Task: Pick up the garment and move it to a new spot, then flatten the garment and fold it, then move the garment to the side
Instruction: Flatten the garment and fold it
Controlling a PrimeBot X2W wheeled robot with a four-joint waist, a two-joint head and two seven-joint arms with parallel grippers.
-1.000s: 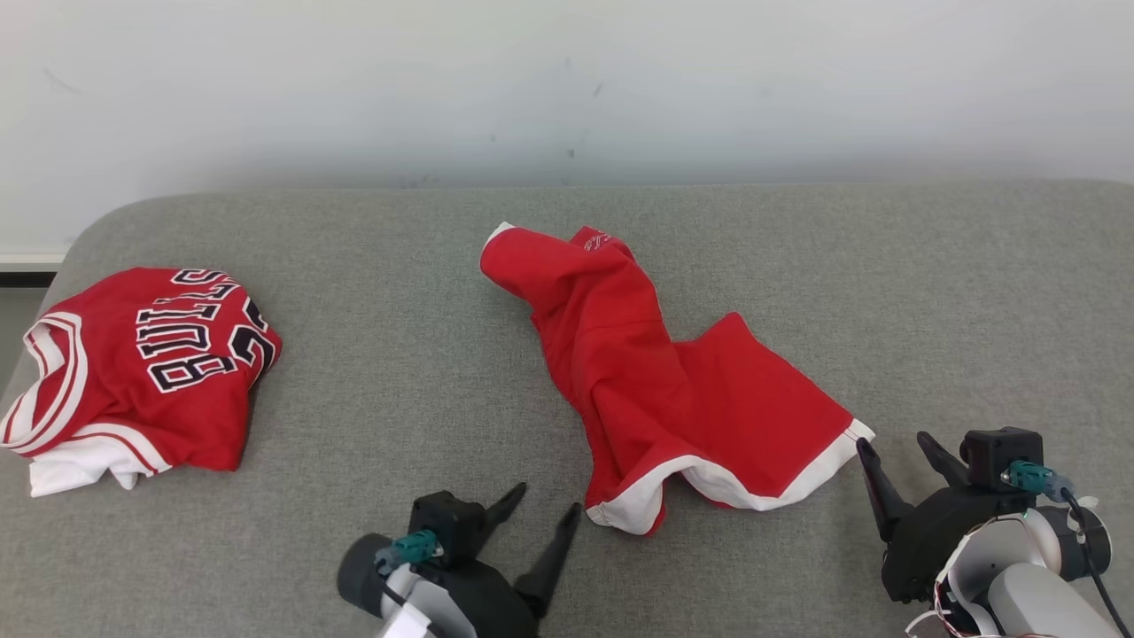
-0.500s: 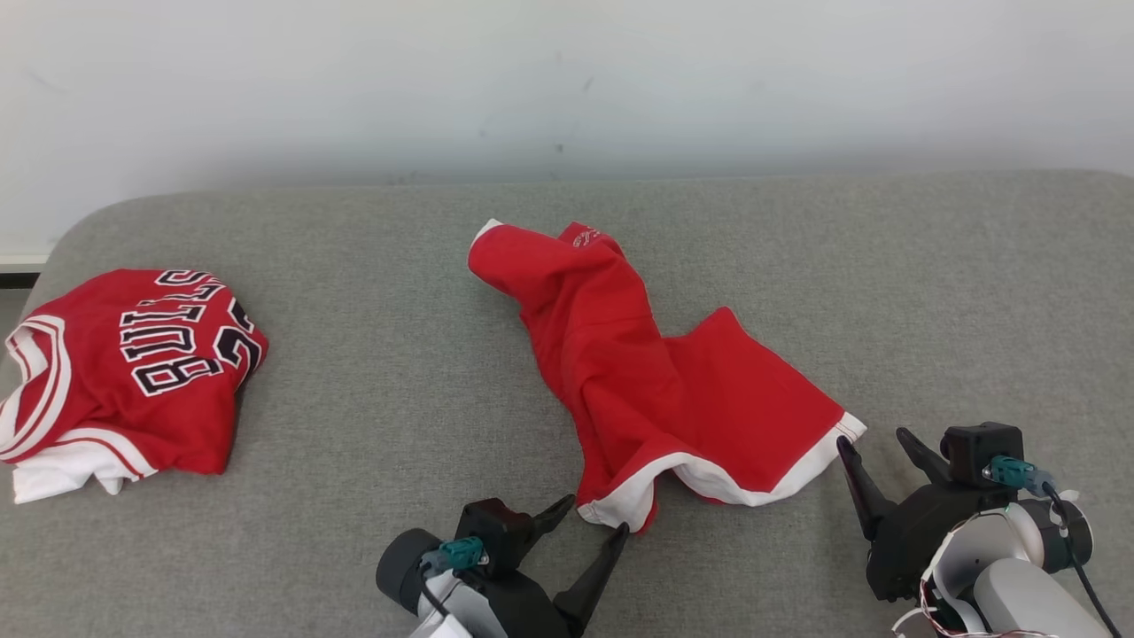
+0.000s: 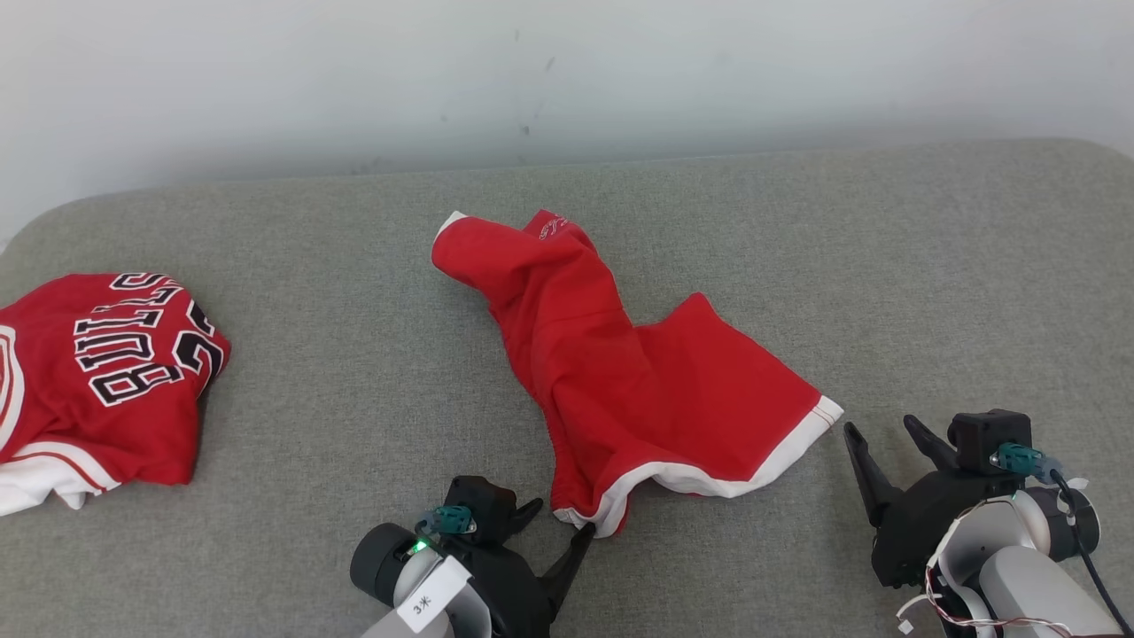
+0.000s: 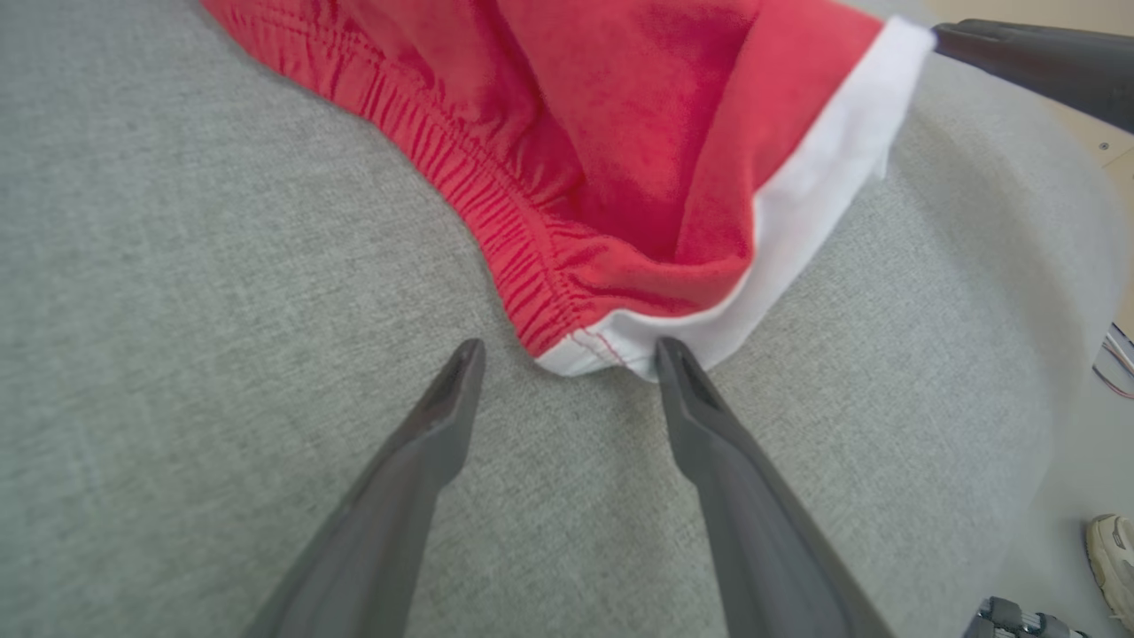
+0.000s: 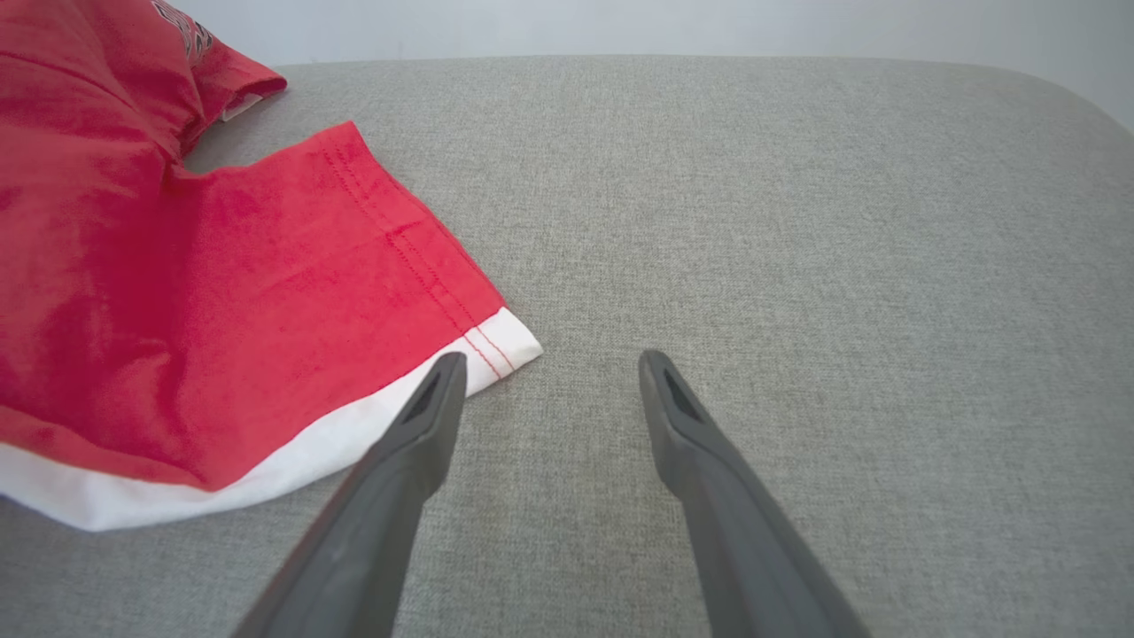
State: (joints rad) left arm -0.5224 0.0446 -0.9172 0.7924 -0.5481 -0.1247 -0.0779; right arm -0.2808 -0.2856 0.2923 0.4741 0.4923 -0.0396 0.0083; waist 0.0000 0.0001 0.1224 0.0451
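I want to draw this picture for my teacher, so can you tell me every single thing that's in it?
shorts: one, red with white edges, crumpled in the middle of the cushion
jersey: one, red with white trim and the word BULLS, at the cushion's left end
cushion: one, grey, under both pieces of clothing
wall: one, white, behind the cushion
shoe: one, pale, down past the cushion's edge in the left wrist view
left gripper: one, dark, open, fingertips at the near white corner of the shorts
right gripper: one, dark, open, beside the right white corner of the shorts, holding nothing
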